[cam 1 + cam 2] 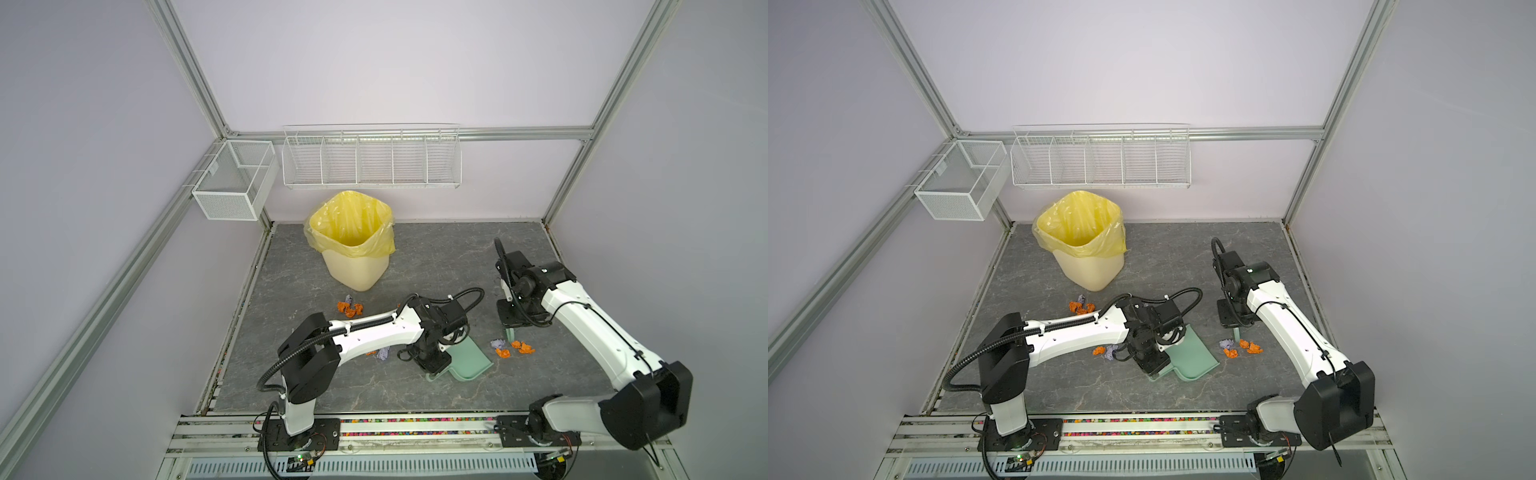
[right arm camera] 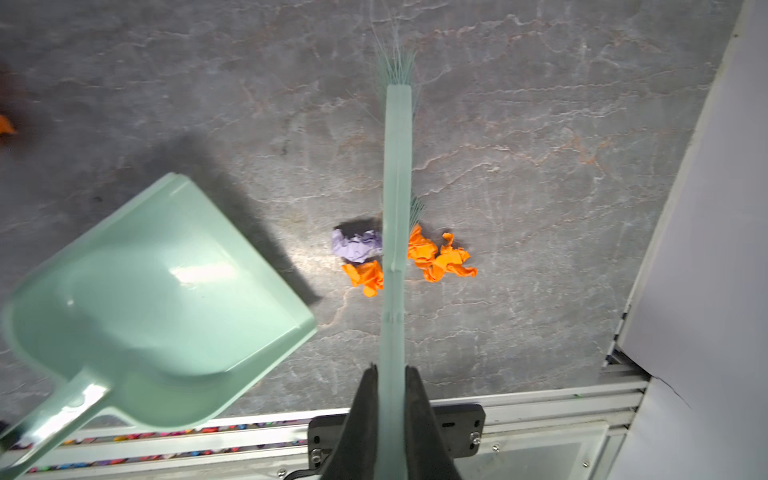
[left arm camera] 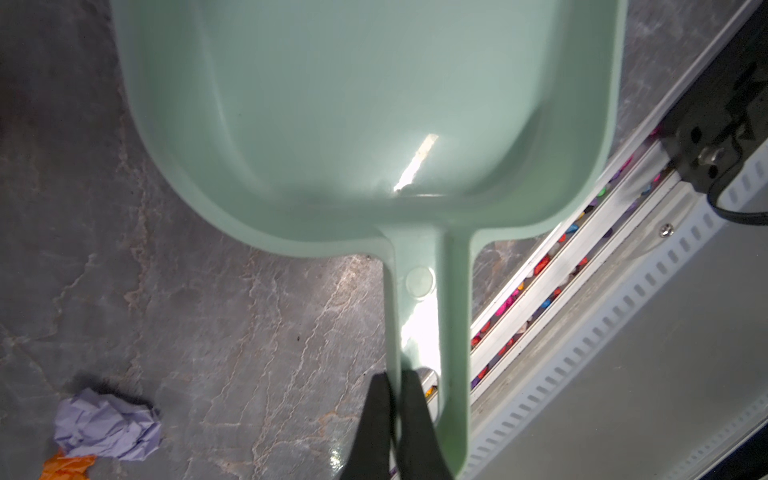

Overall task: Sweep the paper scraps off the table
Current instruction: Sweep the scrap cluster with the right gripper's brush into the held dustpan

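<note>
- Mint dustpan [image 3: 374,104]: handle clamped in left gripper [image 3: 395,378].
- Mint brush [image 2: 397,166]: handle clamped in right gripper [image 2: 391,370], near orange and lavender scraps [image 2: 440,259] on grey table [image 2: 540,166].

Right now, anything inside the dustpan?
Nothing: the dustpan is bare inside in the right wrist view. In both top views the left arm covers its handle end. The paper scraps lie outside, on the table.
</note>
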Robot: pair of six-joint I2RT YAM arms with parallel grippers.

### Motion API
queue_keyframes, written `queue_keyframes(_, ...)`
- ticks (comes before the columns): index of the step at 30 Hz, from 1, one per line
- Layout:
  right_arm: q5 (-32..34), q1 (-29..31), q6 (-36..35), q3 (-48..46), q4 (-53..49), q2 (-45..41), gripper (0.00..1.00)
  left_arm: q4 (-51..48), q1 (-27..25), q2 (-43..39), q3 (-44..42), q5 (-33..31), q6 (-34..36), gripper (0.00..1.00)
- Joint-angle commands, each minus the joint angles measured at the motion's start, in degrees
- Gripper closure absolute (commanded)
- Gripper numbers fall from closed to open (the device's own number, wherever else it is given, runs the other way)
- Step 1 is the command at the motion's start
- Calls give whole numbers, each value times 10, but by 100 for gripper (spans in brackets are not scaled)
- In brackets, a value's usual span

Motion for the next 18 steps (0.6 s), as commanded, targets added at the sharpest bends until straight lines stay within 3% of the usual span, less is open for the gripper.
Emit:
queue_keyframes(1,-20,6,19,16,-1,-34,93,-8,-4,8,10,11,0,100)
queue_keyframes(10,112,4,33,41,-56,-29,93,-4,-9,9,12,14,-1,100)
queue_keyframes(18,142,-3,45,46,-67,-29,93,-8,-14,16,21,6,4,100)
